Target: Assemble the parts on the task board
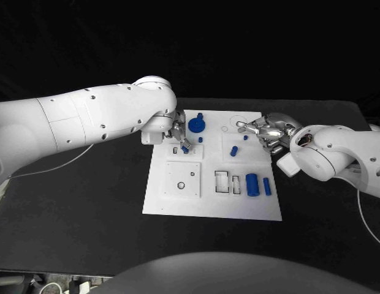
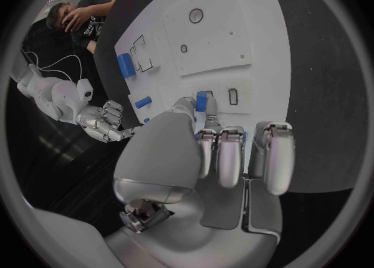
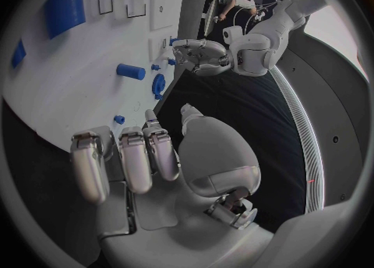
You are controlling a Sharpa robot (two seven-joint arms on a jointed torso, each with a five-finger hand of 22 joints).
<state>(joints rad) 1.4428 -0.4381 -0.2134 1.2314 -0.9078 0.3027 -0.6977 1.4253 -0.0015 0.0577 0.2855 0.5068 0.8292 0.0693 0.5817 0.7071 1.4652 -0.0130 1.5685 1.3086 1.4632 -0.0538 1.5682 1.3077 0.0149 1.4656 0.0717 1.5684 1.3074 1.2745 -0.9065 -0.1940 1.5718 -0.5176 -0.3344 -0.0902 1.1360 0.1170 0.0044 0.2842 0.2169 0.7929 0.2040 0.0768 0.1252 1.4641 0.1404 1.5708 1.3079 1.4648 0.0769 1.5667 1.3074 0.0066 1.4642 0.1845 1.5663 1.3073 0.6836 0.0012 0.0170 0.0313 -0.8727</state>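
A small blue plastic peg [image 2: 202, 101] is pinched in the left hand [image 1: 174, 130], just above a slot at the far left of the flat white task board [image 1: 177, 205]. The right hand [image 1: 265, 130] is held curled on nothing. Most blue parts [image 1: 258, 184] are seen lying loose, so much work seems left.

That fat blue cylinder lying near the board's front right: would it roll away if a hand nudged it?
Probably. The fat blue cylinder lies on its round side on the flat white task board, so a sideways nudge would likely roll it. It looks like stiff, smooth plastic, so possibly slippery between metal fingers.
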